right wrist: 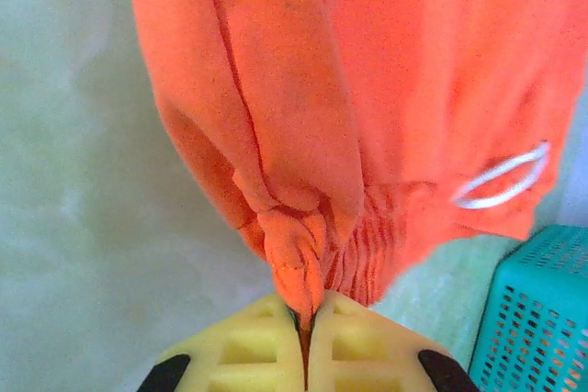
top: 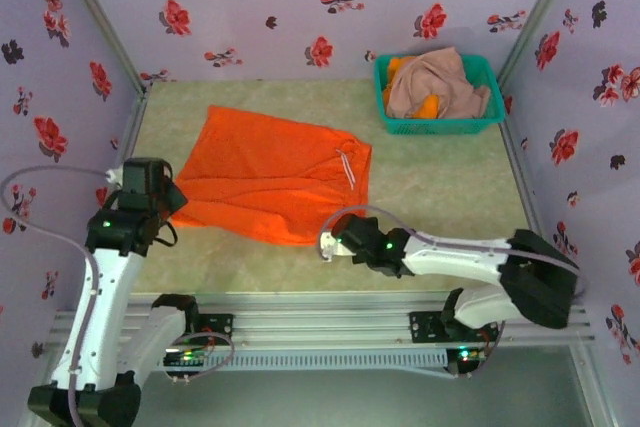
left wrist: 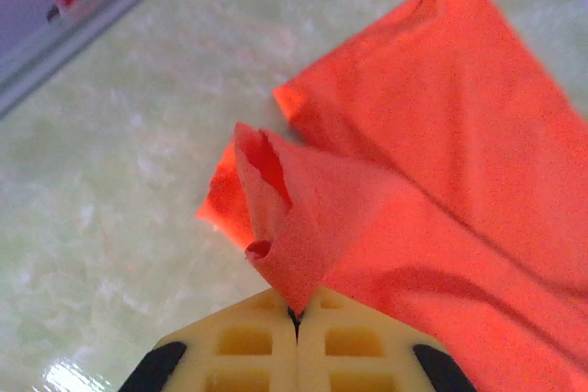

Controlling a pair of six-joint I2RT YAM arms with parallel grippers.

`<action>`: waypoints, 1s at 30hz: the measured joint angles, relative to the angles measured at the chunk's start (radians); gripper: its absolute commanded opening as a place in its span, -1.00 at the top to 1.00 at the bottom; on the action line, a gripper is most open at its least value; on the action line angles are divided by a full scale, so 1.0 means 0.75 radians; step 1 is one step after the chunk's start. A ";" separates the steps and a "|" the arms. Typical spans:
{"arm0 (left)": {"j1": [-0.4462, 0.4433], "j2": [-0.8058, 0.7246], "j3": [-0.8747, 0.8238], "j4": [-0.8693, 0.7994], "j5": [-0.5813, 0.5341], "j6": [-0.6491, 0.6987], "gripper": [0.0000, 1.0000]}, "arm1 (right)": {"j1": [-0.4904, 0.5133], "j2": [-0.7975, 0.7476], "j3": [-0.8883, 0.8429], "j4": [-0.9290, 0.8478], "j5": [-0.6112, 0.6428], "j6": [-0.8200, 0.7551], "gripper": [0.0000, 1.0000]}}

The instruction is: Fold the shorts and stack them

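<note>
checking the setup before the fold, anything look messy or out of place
The orange shorts lie askew on the table, corners bunched in the shut left gripper and right gripper. The basket holds crumpled pink shorts heaped above its rim.

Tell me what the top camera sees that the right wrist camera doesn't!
Top camera: the left gripper pinching the left corner of the spread orange shorts, and pink-beige shorts piled with orange cloth in the teal mesh basket.
Right wrist camera: a close look at the right gripper shut on a bunched edge beside the gathered waistband.
Both: the orange shorts, their white drawstring and the basket.
</note>
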 measured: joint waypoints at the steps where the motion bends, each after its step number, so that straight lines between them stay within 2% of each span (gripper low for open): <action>1: 0.005 0.001 0.042 -0.008 -0.012 0.008 1.00 | 0.000 -0.034 0.012 -0.019 -0.013 0.011 1.00; 7: 0.031 0.004 0.261 -0.091 -0.061 0.075 1.00 | -0.005 -0.259 0.140 -0.217 -0.165 0.128 1.00; 15: 0.031 0.067 0.477 -0.196 -0.082 0.149 1.00 | -0.049 -0.339 0.277 -0.438 -0.375 0.363 1.00; 21: 0.031 0.242 0.526 -0.152 -0.081 0.181 1.00 | -0.256 -0.298 0.343 -0.485 -0.592 0.614 1.00; 30: 0.032 0.643 0.552 0.100 -0.078 0.181 1.00 | -0.546 -0.025 0.438 -0.484 -0.847 0.881 1.00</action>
